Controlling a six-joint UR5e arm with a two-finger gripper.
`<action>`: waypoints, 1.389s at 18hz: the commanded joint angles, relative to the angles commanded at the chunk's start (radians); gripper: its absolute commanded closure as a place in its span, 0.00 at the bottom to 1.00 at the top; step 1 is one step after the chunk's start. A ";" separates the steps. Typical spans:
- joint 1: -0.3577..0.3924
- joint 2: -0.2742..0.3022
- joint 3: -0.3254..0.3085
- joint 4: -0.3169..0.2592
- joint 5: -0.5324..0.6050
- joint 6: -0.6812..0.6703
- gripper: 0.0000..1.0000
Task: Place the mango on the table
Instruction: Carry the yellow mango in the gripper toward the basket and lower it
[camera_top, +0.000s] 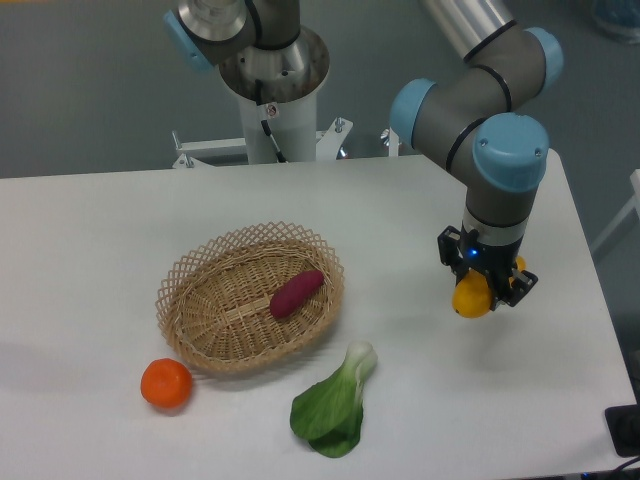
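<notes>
Jaws apparently clamped around mango (472, 299), over table (90, 230).

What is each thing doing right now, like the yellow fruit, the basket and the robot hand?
mango: held in the gripper, at the table's right side.
gripper: shut on the mango.
basket: upright, holding only the sweet potato.
purple sweet potato: lying in the basket.
orange: resting on the table, beside the basket.
leafy green: lying flat on the table.
table: white.
</notes>
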 joint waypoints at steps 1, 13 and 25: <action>0.000 0.000 0.000 0.000 0.000 0.000 0.70; 0.003 0.014 -0.023 -0.006 -0.006 -0.008 0.68; 0.018 0.084 -0.256 0.035 -0.005 0.005 0.67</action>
